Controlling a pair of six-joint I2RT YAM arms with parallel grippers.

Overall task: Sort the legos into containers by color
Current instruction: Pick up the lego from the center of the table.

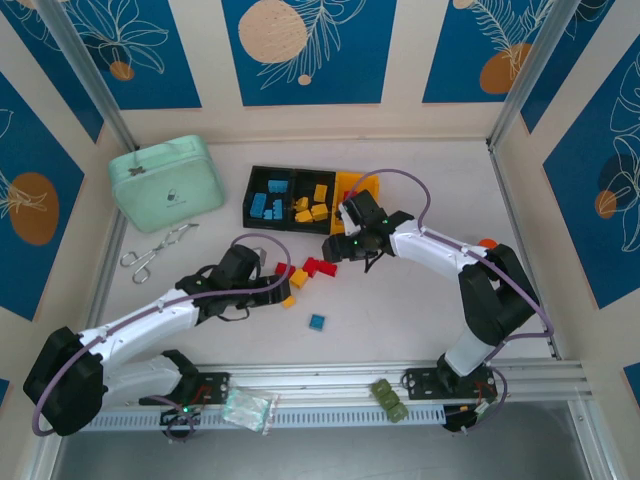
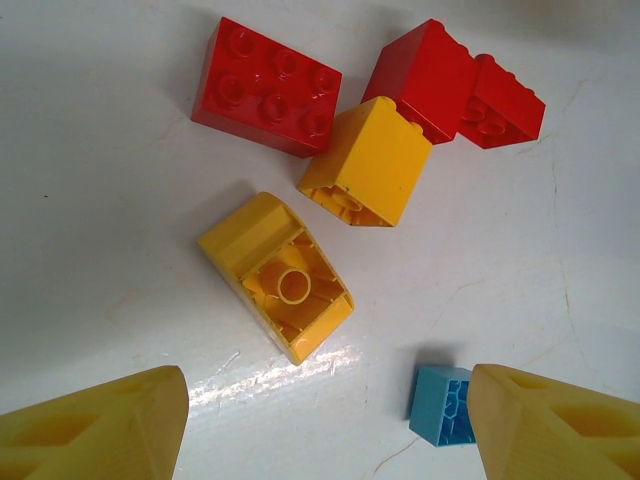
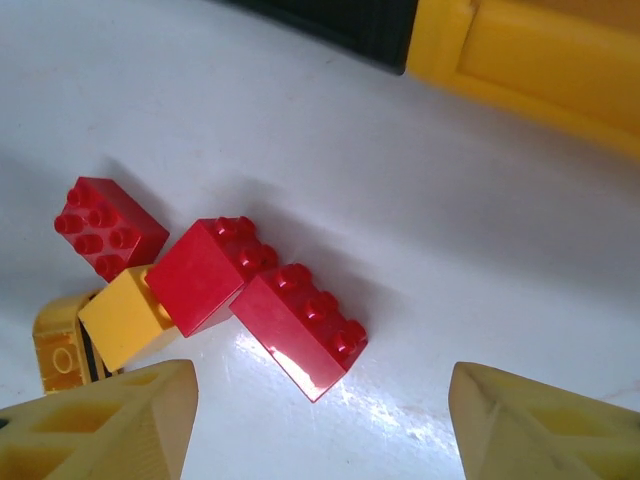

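The left end effector (image 2: 325,440) is open, its two yellow fingers spread wide with nothing between them, just above the white desk (image 2: 100,200). Loose legos lie ahead of it: an upturned yellow brick (image 2: 277,275), a second yellow brick (image 2: 365,165) touching a flat red brick (image 2: 265,85), and a small blue brick (image 2: 442,403) just beside its right finger.

The right end effector (image 3: 320,420) is also open and empty. It hovers over the same cluster, nearest a long red brick (image 3: 305,330).

From above, the containers (image 1: 292,172) sit in a row at the back of the desk, beyond the loose legos. The left black bin (image 1: 248,205) holds blue bricks. The middle black bin (image 1: 305,182) holds yellow bricks. The yellow bin (image 1: 345,183) on the right is partly covered by the right arm, and some red can be seen inside it. A mint-green case (image 1: 165,180) lies to the left of the row.
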